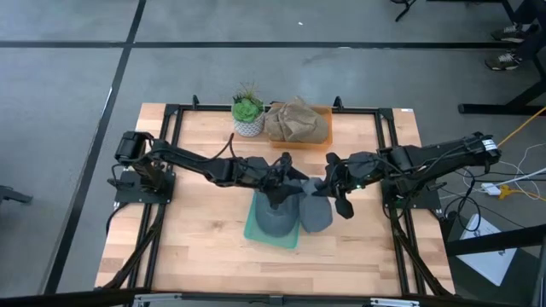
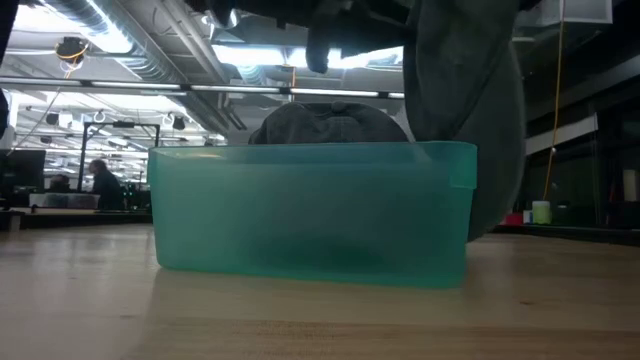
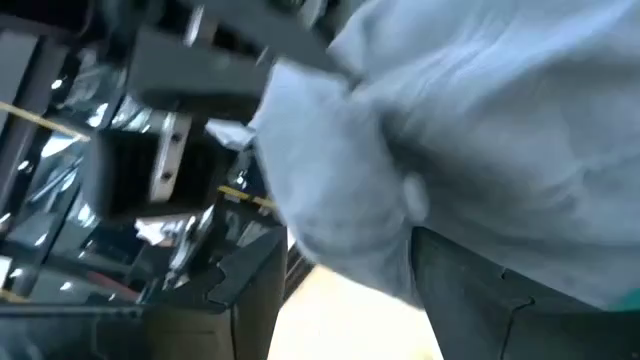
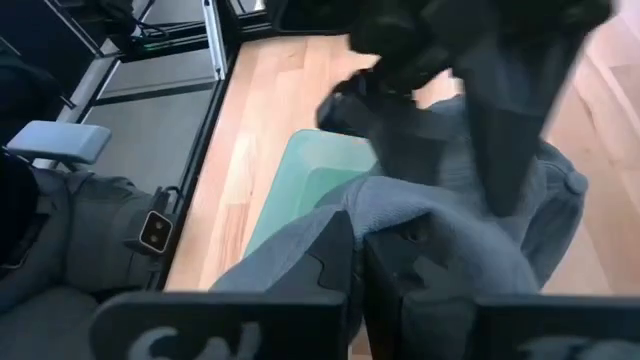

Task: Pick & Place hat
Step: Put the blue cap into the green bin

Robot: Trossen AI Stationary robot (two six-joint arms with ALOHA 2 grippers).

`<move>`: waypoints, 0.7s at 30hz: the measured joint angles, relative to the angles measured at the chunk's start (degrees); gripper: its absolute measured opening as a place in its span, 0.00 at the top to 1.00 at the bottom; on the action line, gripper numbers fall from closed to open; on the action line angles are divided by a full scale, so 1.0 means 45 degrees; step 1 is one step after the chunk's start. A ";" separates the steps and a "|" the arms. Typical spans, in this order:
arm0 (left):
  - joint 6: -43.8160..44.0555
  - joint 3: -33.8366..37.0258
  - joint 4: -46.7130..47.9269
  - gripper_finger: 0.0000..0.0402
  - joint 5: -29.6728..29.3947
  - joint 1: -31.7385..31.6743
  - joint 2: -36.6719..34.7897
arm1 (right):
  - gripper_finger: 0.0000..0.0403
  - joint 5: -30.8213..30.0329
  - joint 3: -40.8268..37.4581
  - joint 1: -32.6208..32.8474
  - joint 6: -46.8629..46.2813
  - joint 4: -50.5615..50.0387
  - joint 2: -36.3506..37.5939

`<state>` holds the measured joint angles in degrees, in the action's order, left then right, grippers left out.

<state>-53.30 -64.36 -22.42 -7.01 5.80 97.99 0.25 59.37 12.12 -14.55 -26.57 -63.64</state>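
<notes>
A grey hat (image 1: 290, 213) sits with its crown in a teal bin (image 1: 256, 228) at the table's middle. Its right part (image 1: 317, 213) hangs outside the bin's right wall. In the low view the crown (image 2: 330, 120) rises above the bin's rim (image 2: 315, 150), and the outer part (image 2: 475, 120) hangs down past the right wall. My left gripper (image 1: 281, 177) is over the crown's far side and my right gripper (image 1: 328, 186) is at the hat's right part. The right one is shut on the hat; the left one is part open. My left gripper reaches for the hat's cloth at the crown's far side (image 4: 470, 170), coming from above and the left. Its two fingers stand apart in front of the cloth (image 3: 420, 130). My right gripper pinches a fold of the hat's right part (image 4: 390, 215) between its two fingers (image 4: 340, 260), reaching in from the table's right. That part is lifted and hangs outside the bin (image 2: 470, 200), while the crown stays inside.
A small potted plant (image 1: 248, 112) and a crumpled brown paper bag (image 1: 297, 121) on an orange tray stand at the table's far edge. Bare wood (image 1: 196, 230) lies left, right and near of the bin. A black frame (image 1: 171, 111) borders the tabletop.
</notes>
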 joint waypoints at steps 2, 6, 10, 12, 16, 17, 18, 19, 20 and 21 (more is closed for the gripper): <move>-0.0002 0.0000 -0.0046 0.48 0.0467 0.0009 0.0026 | 0.98 0.0002 0.0000 0.0000 0.0000 0.0007 0.0000; 0.0487 0.0000 -0.0055 0.48 0.1346 0.0010 0.0108 | 0.98 0.0005 0.0000 0.0000 0.0005 0.0010 0.0000; 0.1091 0.0000 -0.0019 0.48 0.2220 0.0010 0.0108 | 0.98 0.0000 0.0000 0.0000 0.0038 0.0024 0.0000; 0.1228 0.0000 -0.0086 0.48 0.2466 0.0005 0.0108 | 0.98 0.0005 0.0000 0.0002 0.0049 0.0044 0.0000; 0.1563 0.0000 -0.0256 0.48 0.2539 0.0010 0.0108 | 0.98 0.0014 0.0000 0.0000 0.0055 0.0322 0.0000; 0.1626 0.0000 -0.0341 0.48 0.2548 0.0010 0.0113 | 0.98 0.0119 0.0000 0.0000 0.0083 0.0424 0.0000; 0.1677 0.0000 -0.0518 0.49 0.2556 0.0010 0.0150 | 0.98 0.0249 0.0000 0.0000 0.0130 0.0531 0.0000; 0.1695 0.0000 -0.0669 0.51 0.2556 0.0010 0.0171 | 0.98 0.0302 0.0000 0.0000 0.0200 0.0631 0.0000; 0.1705 0.0000 -0.0733 0.52 0.2567 0.0010 0.0181 | 0.98 0.0314 0.0000 0.0005 0.0248 0.0691 0.0000; 0.1705 0.0000 -0.0797 0.55 0.2627 0.0010 0.0181 | 0.98 0.0338 0.0000 0.0005 0.0270 0.0714 0.0000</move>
<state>-45.63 -64.36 -26.00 4.81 5.85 98.80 1.77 59.37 12.14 -13.33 -23.35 -63.64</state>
